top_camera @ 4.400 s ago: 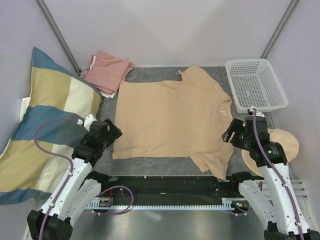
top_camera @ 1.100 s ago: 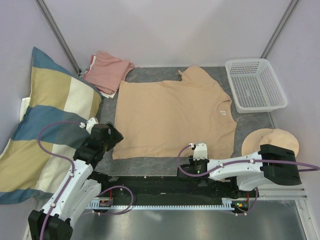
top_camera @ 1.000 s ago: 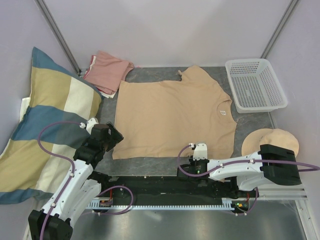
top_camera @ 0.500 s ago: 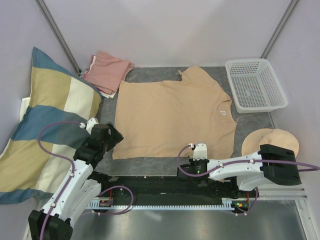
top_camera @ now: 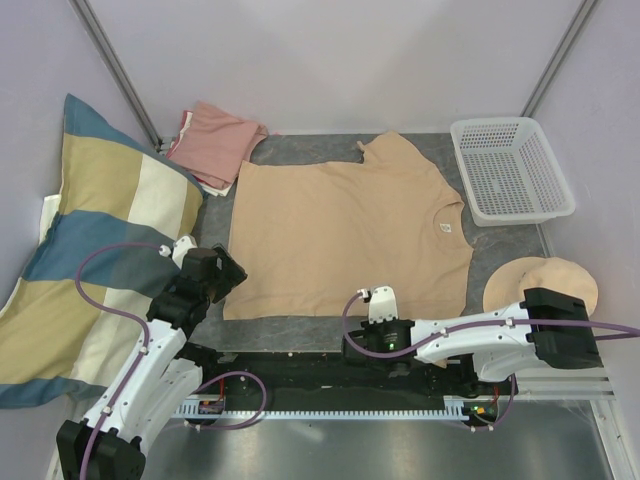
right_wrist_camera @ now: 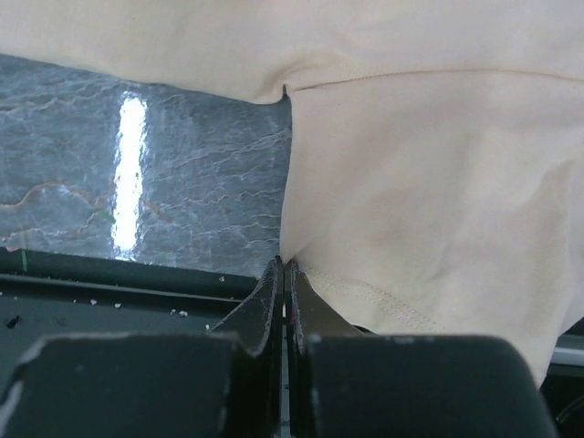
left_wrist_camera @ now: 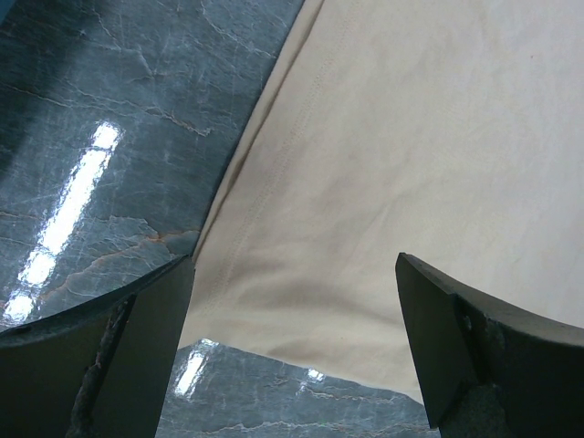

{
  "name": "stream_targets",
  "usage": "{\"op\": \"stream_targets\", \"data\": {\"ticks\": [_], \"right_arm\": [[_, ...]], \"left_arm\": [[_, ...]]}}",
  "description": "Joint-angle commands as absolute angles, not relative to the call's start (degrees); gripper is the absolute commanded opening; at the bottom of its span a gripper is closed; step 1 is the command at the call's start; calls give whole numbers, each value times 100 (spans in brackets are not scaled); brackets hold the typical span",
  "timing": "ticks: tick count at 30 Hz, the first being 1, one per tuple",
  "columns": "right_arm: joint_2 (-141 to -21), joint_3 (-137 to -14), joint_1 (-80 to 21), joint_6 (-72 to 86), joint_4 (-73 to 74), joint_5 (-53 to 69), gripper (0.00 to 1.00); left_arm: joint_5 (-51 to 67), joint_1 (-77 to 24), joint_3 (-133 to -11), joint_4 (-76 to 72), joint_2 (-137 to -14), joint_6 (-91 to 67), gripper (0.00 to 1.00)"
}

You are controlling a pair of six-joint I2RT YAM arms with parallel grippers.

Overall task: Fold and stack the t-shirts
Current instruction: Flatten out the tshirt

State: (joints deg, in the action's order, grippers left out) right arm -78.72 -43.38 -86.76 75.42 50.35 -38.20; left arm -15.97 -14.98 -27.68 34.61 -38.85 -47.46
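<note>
Two thin tips are all I have on the tan t-shirt (right_wrist_camera: pixel 411 164): my right fingers (right_wrist_camera: pixel 283 274) are clenched on the very corner of its near sleeve, low over the desk (right_wrist_camera: pixel 164 155). That bite looks shallow to me, so a quick pull could slide the hem out and drop the sleeve in a crumple. My left fingers (left_wrist_camera: pixel 292 269) hang spread wide, grasping nothing, over the shirt's near hem corner. With that side unpinned, dragging from the right may skew the whole tee, which lies flat beyond both fingers. Far past my left fingers the salmon-pink t-shirt (top_camera: pixel 215 140) sits folded, and a crooked fold here would stack badly on it.
</note>
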Motion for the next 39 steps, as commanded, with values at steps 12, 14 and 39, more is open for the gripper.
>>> {"op": "stream_targets", "data": {"ticks": [12,14,39], "right_arm": [[-8069,-4702,-8921,7374,5045,-3673,9],[-8007,-4772,-8921,7557,5237,-3857,27],[-7778,-5018,-8677,9660,7419,-4447,58]], "left_arm": [[-1538,-1503,-2751,3375,-3858,-4676,100],[-1494,-1503,-2777,3375,-3850,-4667,100],[-1169,-1556,-2716,3419,-3832,-4764,100]]}}
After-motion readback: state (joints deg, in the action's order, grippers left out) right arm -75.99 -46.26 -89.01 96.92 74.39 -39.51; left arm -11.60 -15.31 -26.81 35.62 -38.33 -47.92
